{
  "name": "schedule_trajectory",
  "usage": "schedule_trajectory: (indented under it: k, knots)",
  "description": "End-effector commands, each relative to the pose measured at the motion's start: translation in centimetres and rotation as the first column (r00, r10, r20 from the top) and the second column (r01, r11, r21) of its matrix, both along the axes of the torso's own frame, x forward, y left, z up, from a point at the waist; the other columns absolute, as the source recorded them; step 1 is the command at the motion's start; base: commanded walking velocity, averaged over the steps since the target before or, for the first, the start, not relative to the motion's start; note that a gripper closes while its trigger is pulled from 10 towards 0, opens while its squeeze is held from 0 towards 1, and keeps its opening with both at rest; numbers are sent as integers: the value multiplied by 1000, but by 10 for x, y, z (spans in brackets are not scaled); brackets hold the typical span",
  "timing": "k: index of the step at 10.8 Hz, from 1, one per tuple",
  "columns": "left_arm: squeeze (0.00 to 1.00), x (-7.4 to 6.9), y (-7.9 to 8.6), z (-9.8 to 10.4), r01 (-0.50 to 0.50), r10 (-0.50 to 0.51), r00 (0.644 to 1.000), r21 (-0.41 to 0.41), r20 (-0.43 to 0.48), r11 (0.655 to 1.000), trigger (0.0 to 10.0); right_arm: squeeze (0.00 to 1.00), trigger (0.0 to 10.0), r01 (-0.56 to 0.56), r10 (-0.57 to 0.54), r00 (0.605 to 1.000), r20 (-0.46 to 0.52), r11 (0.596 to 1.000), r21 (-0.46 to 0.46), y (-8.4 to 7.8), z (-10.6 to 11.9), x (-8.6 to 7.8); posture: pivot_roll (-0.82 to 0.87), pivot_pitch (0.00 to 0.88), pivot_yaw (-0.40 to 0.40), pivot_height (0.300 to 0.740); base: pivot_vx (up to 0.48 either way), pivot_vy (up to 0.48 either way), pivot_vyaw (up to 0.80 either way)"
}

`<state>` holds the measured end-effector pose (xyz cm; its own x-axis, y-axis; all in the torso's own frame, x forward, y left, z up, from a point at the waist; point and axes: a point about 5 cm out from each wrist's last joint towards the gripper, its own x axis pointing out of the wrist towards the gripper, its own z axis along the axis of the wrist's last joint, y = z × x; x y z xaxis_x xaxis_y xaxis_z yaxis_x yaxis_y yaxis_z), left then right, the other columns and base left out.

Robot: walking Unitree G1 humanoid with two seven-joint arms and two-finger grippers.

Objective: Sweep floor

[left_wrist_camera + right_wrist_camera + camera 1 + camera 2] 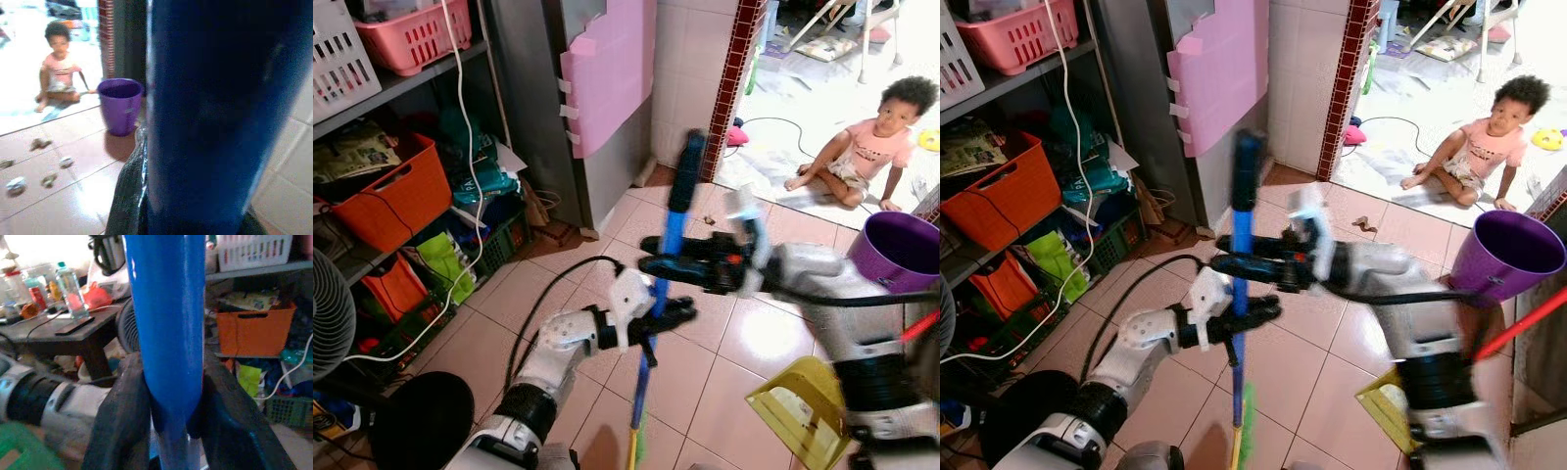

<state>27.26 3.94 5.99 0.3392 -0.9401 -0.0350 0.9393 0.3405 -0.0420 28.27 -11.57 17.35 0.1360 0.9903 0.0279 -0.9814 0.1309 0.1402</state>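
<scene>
A broom with a blue handle (pixel 675 220) stands nearly upright over the tiled floor, its green and yellow bristles (pixel 634 443) low in front of me. My left gripper (pixel 668 315) is shut on the handle at mid height. My right gripper (pixel 656 262) is shut on it just above, coming in from the right. In the right wrist view the handle (pixel 166 333) sits tight between both black fingers (pixel 122 421). The left wrist view has the handle (pixel 220 112) close up. Small bits of litter (pixel 41 143) lie on the tiles.
A child (pixel 871 147) sits on the floor at the far right doorway. A purple bucket (pixel 901 250) stands at the right, a yellow dustpan (pixel 798 411) below it. Shelves with an orange bin (pixel 401 196) and a fan (pixel 328 318) line the left.
</scene>
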Motion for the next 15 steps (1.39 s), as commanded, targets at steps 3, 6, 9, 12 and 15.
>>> schedule_trajectory:
  k: [3,6,9,12,15]
  knots:
    - [0,25,21,14,-243,243,965,-4,95,970,0,1000,10000,135,-127,990,59,977,-166,-1,-32,9,-89,0,23,740,0,0,0]
    - [0,43,38,17,-429,420,894,28,154,903,0,1000,10000,338,-318,938,140,927,-162,-13,-33,24,-95,0,25,740,0,0,0]
    - [0,61,50,23,-639,607,754,65,251,766,0,1000,10000,733,-735,676,61,660,-165,-35,-67,30,-99,0,28,740,0,0,0]
    - [0,65,53,23,-681,648,719,69,249,729,0,1000,10000,777,-785,619,28,606,-169,-31,-84,19,-100,0,33,740,0,0,0]
    - [0,71,51,21,-723,693,687,108,218,682,0,1000,10000,858,-852,493,-175,510,-62,-9,-70,20,-106,0,49,740,0,0,0]
